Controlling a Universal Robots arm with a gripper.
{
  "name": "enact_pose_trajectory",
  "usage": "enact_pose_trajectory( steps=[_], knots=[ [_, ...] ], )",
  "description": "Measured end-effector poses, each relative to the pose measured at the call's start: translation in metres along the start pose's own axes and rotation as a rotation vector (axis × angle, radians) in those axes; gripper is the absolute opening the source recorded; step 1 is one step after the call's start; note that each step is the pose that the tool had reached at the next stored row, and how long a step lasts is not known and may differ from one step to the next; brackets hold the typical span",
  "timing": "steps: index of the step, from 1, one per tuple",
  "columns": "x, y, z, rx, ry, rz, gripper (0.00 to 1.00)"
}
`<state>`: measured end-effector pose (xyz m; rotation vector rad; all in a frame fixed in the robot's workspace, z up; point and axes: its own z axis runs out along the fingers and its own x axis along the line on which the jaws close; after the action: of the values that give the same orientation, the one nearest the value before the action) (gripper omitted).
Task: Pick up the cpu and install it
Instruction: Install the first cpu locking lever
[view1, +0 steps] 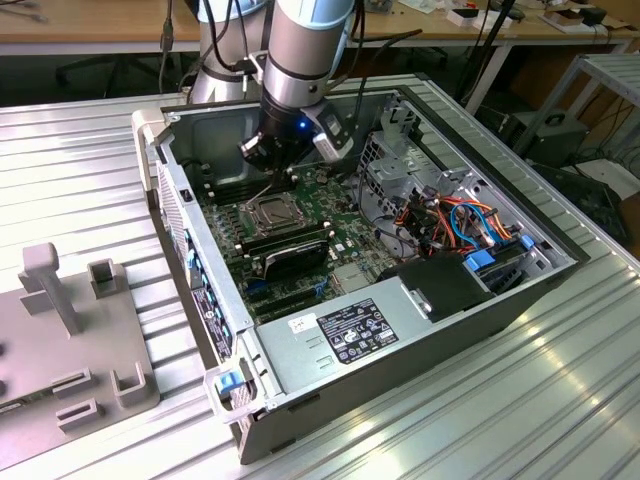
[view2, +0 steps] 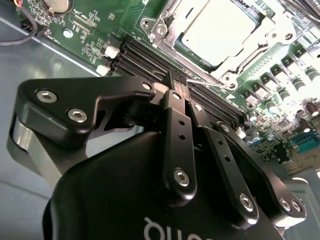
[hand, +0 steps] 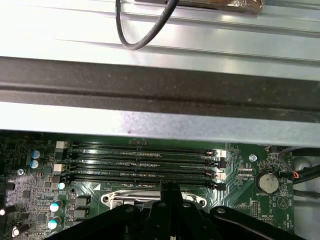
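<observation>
The cpu (view2: 220, 27), a flat square chip with a silvery top, lies inside the metal socket frame (view2: 165, 25) on the green motherboard (view1: 335, 225). The exterior view shows the cpu (view1: 272, 211) at mid-board. My gripper (view1: 262, 152) hangs just above the board, beyond the socket on the memory-slot side. Its black fingers (view2: 175, 115) are pressed together at the tips, and the gripper (view2: 178, 86) is shut with nothing visible between them. In the first wrist view the gripper (hand: 168, 187) tips sit over the socket frame's edge (hand: 115, 199).
Black memory slots (hand: 140, 160) run beside the socket. A long black card (view1: 292, 255) stands just in front of it. The case's metal wall (hand: 150, 75), a bundle of coloured cables (view1: 450, 220) and the power supply (view1: 350, 335) hem in the board. A grey fixture (view1: 70, 330) sits at the exterior view's left.
</observation>
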<state>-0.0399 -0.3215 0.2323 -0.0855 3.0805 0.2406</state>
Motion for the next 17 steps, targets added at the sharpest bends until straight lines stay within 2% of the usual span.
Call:
enact_pose_trajectory(
  steps=[8, 13, 17],
  knots=[
    [0.0016, 0.0003, -0.0012, 0.0003, -0.0019, 0.000, 0.11],
    [0.0148, 0.0011, -0.0018, 0.0010, -0.0186, -0.003, 0.11],
    [0.0224, 0.0015, -0.0023, 0.0014, -0.0304, -0.005, 0.11]
  ],
)
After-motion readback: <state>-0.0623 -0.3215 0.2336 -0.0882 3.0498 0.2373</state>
